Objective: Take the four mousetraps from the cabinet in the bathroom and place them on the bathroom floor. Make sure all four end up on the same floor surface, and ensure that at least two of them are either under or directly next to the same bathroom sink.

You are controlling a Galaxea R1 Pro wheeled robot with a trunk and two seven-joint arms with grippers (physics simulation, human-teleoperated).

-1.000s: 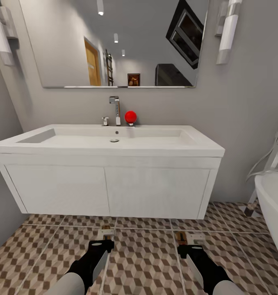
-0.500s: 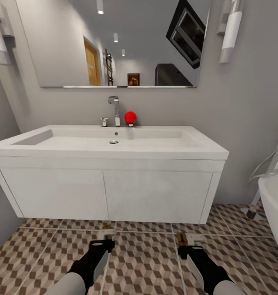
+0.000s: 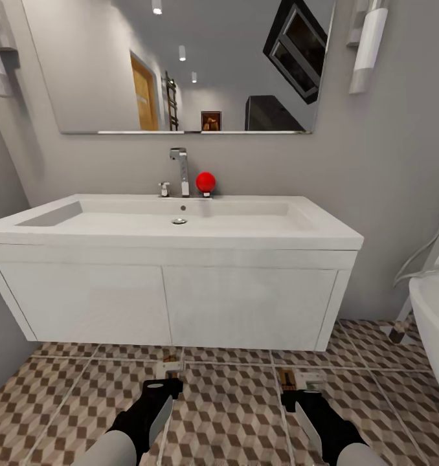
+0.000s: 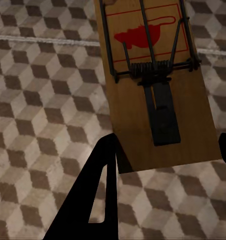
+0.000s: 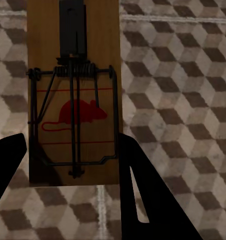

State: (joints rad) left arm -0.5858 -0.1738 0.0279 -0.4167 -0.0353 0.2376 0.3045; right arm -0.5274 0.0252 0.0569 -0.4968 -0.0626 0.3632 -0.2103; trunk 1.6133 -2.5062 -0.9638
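Wooden mousetraps sit pinched in the left hand (image 3: 166,383) and right hand (image 3: 296,393) low in frame; released early, they may bounce away from the sink (image 3: 174,223).

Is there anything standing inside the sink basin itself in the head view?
No, the sink basin holds nothing but its drain; the red ball sits on the back ledge beside the tap.

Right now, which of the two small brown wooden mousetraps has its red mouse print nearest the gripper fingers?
The small brown wooden mousetrap between the right gripper fingers; the left gripper grips the other mousetrap by its plain end.
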